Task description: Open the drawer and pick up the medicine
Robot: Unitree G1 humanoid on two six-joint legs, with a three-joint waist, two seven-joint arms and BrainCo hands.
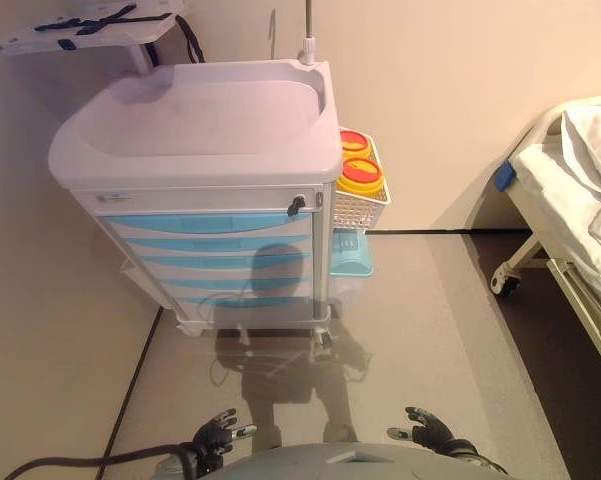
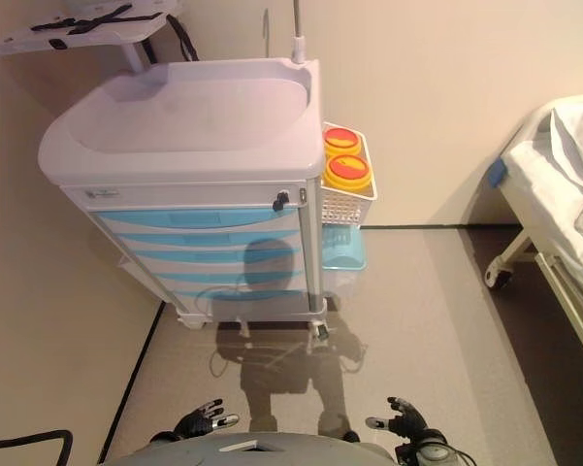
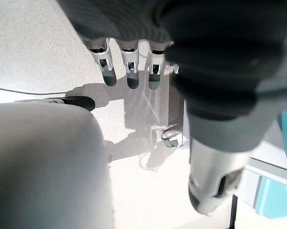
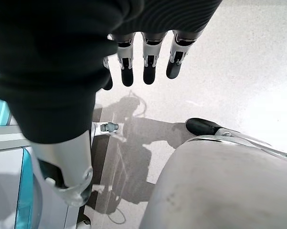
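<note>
Nearest, low at the robot's sides, both hands hang over the bare floor (image 1: 450,330). The left hand (image 1: 216,432) has its fingers (image 3: 129,71) straight and spread, thumb apart, nothing in them. The right hand (image 1: 427,428) is the same — fingers (image 4: 149,67) loose and parted, holding nothing. Both are well apart from the cart.

Farther off, against the wall, stands the cart (image 1: 210,190), a grey body with a dished grey top (image 1: 195,120) and small wheels on the floor. Down its front runs a stack of blue drawers (image 1: 215,255), every one pushed in flush; the top drawer (image 1: 205,221) lies just under a dark lock knob (image 1: 297,205). The medicine cannot be seen — the drawers hide whatever they hold.

On the cart's right side hangs a white basket (image 1: 360,205) with two yellow tubs (image 1: 360,175), red-lidded, standing in it. Below the basket a pale blue bin (image 1: 349,255) is fixed to the same side.

A thin pole (image 1: 307,30) rises from the cart's rear corner. Behind the cart, to the left, a white tray (image 1: 85,28) on an arm carries dark straps. Far right, a bed (image 1: 570,190) with white sheets stands on castors.
</note>
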